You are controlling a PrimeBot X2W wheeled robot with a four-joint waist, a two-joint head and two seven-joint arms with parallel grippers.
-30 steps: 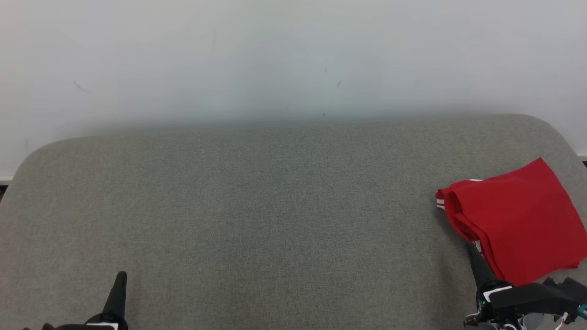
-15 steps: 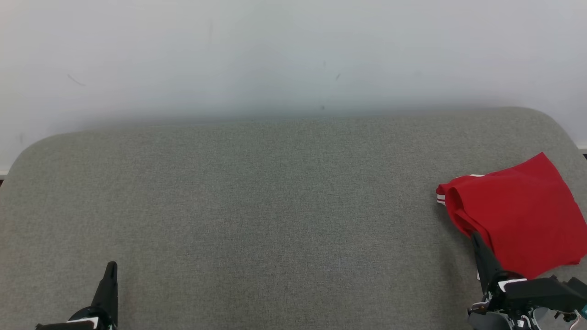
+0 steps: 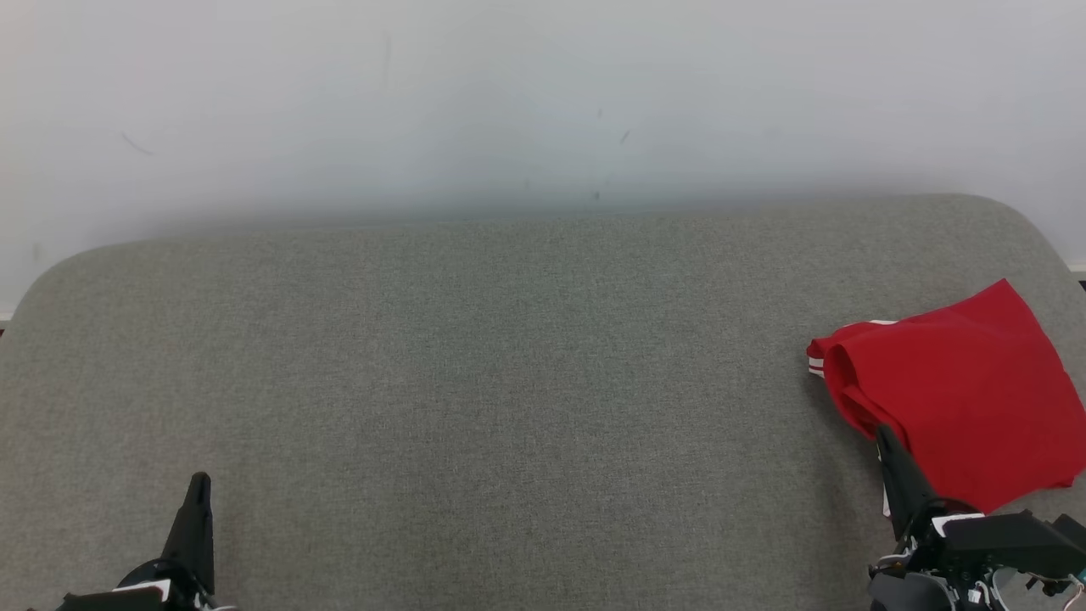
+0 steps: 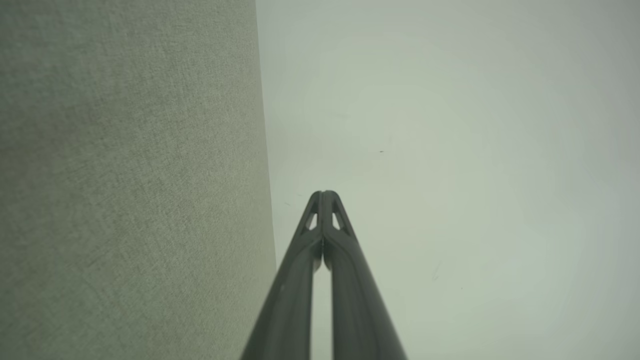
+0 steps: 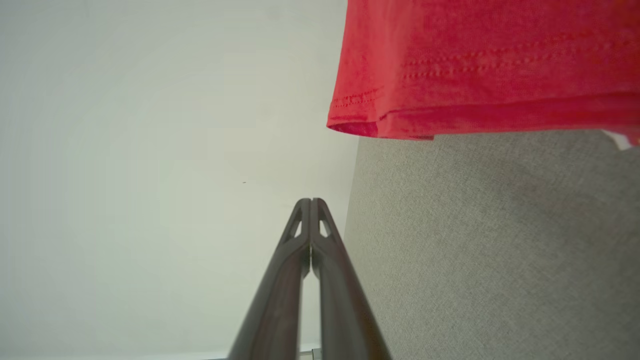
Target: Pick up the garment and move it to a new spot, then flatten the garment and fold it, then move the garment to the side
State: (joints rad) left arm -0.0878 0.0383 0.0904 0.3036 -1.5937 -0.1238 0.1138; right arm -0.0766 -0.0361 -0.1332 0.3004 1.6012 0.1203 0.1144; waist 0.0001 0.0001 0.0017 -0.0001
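Red garment [image 3: 959, 399] is lying on the table [image 3: 509, 382] just ahead of right pincer [image 3: 884, 434], well apart from left pincer [image 3: 198, 482]. Both pincers are pressing their tips together. Right wrist view is showing the hem [image 5: 475, 65]; head view, white stripes [image 3: 815, 367].

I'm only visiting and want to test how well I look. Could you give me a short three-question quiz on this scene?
1. True or false: the red garment lies in the middle of the grey surface.
2. Pick one. The right hand is: A) open; B) shut on the garment; C) shut, holding nothing.
3. Which is nearer the garment: the left hand or the right hand?

Key
1. False: it lies at the right end.
2. C.
3. The right hand.
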